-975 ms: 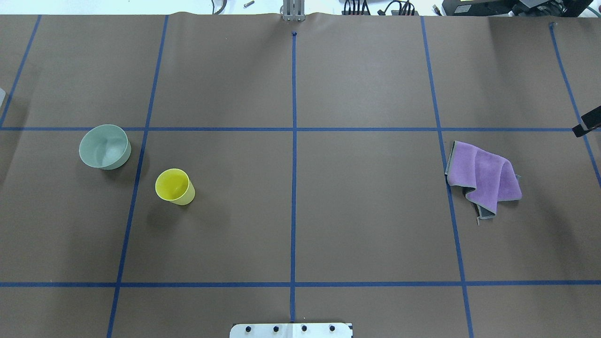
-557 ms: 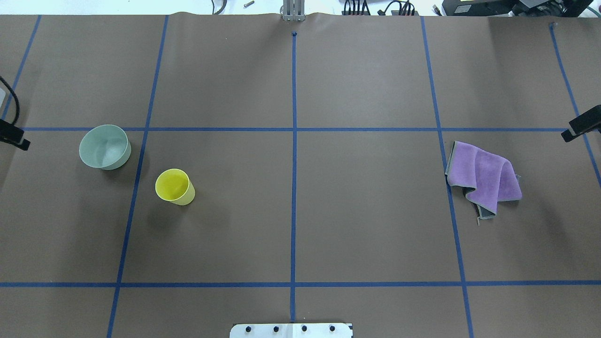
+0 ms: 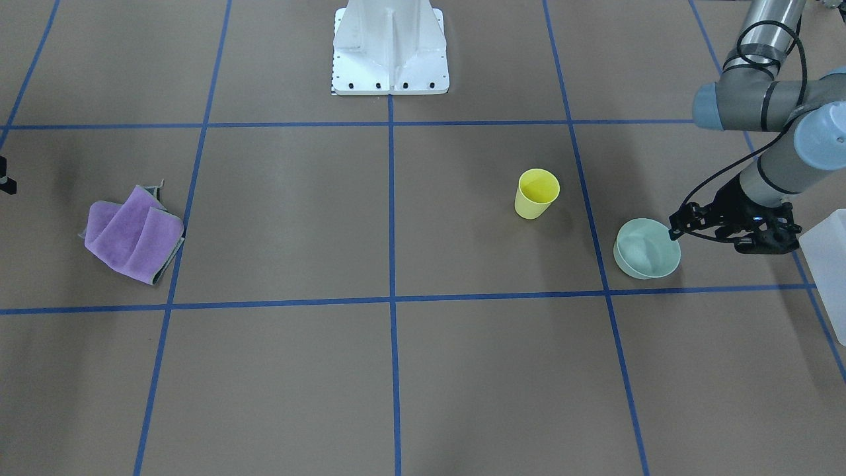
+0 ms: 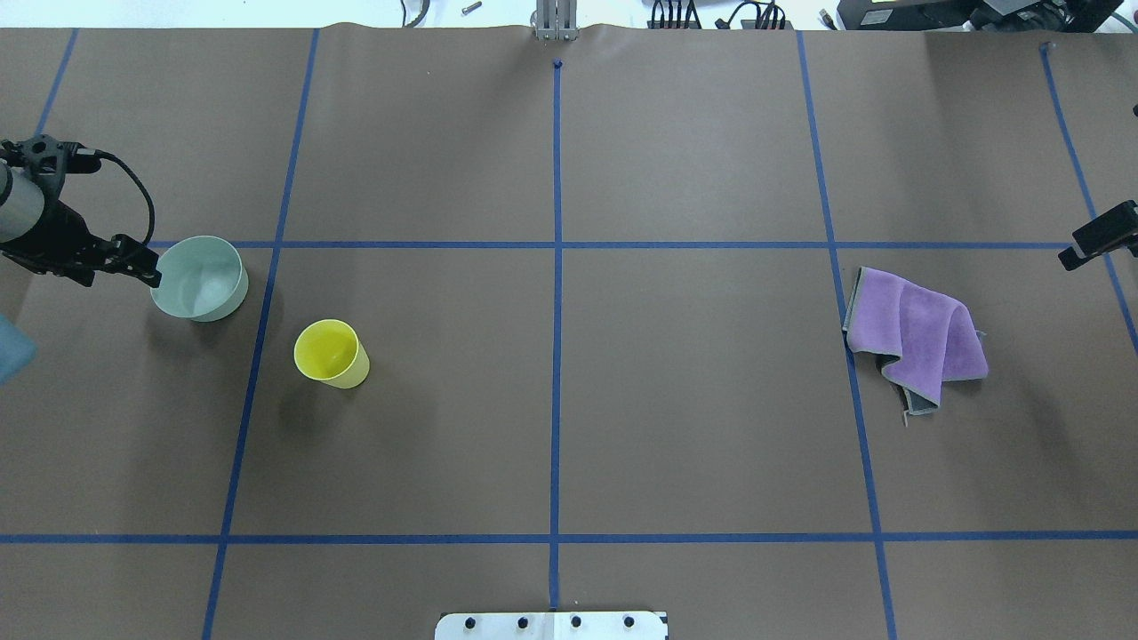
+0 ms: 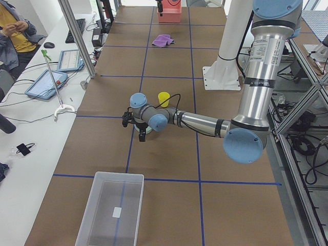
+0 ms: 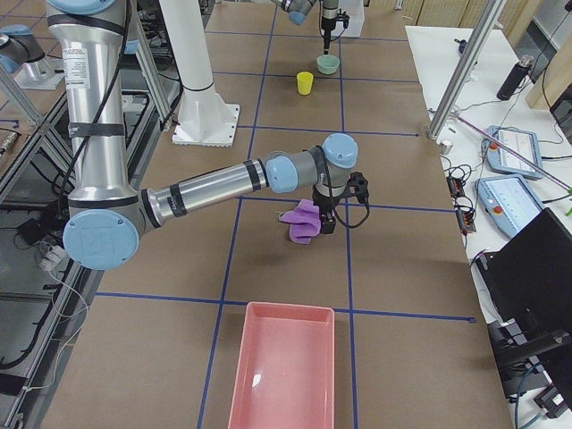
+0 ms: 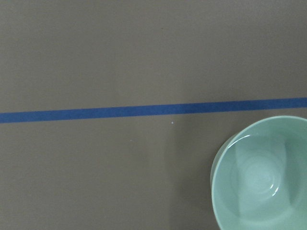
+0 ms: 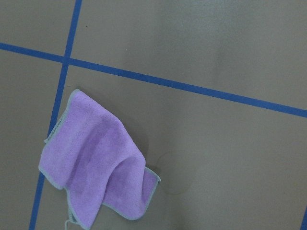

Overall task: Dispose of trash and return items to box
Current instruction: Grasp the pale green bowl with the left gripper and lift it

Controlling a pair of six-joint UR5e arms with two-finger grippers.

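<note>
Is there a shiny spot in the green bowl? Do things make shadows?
Left wrist view: yes, small bright glints shine inside the green bowl. Overhead view: the yellow cup throws a soft, fuzzy-edged shadow below-left of itself.

In the left wrist view the green bowl (image 7: 261,177) is cut off by the right and lower edges. In the overhead view only a dark tip of the right hand (image 4: 1092,238) is seen at the right edge. The left hand (image 4: 133,262) is seen at the left edge with its arm cut off, and its finger spread cannot be told. The clear box (image 3: 829,271) is cropped by the front view's right edge. The pink box (image 6: 281,371) is cropped by the right-side view's bottom edge, where the purple cloth (image 6: 299,225) is partly hidden behind the right hand.
</note>
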